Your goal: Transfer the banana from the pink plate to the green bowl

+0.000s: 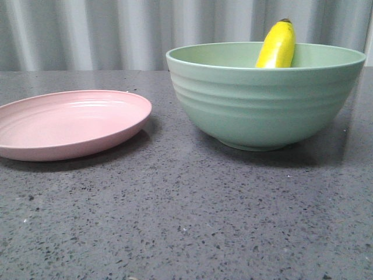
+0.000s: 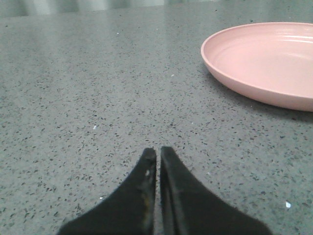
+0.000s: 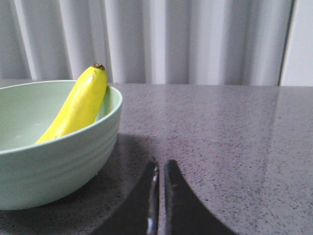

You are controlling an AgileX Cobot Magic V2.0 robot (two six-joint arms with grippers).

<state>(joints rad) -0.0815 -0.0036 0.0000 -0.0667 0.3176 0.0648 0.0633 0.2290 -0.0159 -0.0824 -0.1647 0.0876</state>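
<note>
Now both pincers, left pincer [image 2: 158,152] and right pincer [image 3: 160,165], sit closed low over the table [image 1: 175,221].

On the tabletop [image 1: 186,221] the plate [image 1: 70,123] lies left of the bowl [image 1: 265,96], near but apart. The banana [image 1: 277,45] leans inside the bowl, its tip above the far rim.

Soft even light, sharp, faint shadows
</note>
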